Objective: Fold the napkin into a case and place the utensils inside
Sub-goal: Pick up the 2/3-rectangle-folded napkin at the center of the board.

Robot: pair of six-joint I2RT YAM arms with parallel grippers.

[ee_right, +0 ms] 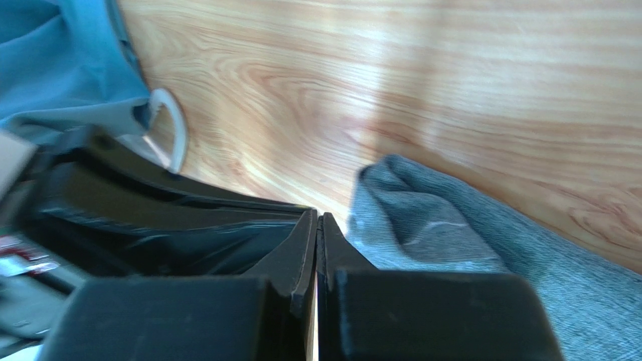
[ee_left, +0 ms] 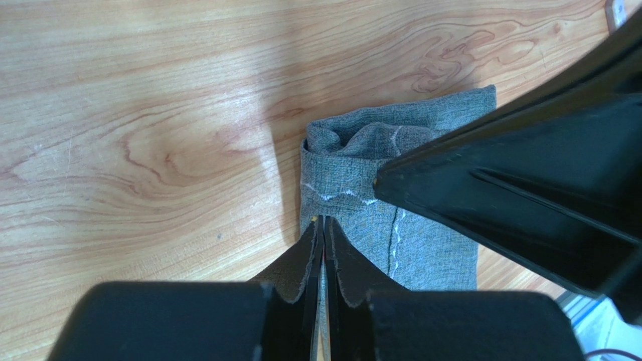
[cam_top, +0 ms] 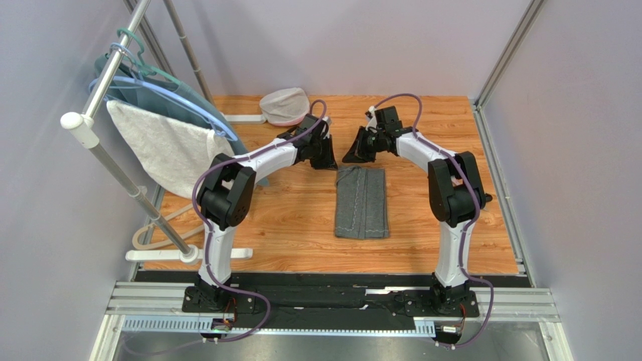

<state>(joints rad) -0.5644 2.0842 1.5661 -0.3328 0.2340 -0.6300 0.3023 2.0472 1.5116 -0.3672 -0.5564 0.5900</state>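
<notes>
Jaws of the left gripper (ee_left: 322, 229) are almost together at the napkin's (ee_left: 362, 226) edge; I cannot tell if cloth is caught. The right gripper (ee_right: 317, 226) is closed on nothing, just beside it. The soft grey napkin lies folded long and thin on the smooth wooden table (cam_top: 286, 226). I see no forks or knives, so that part is not done.

Far end of napkin (cam_top: 361, 203) crowded: left pincer (cam_top: 329, 159) and right pincer (cam_top: 354, 154) stand close together there. Rack (cam_top: 139, 193) with hanging towel (cam_top: 162, 150) overhangs surface (cam_top: 286, 226) on left. Bare wood lies open right of napkin and along near edge.
</notes>
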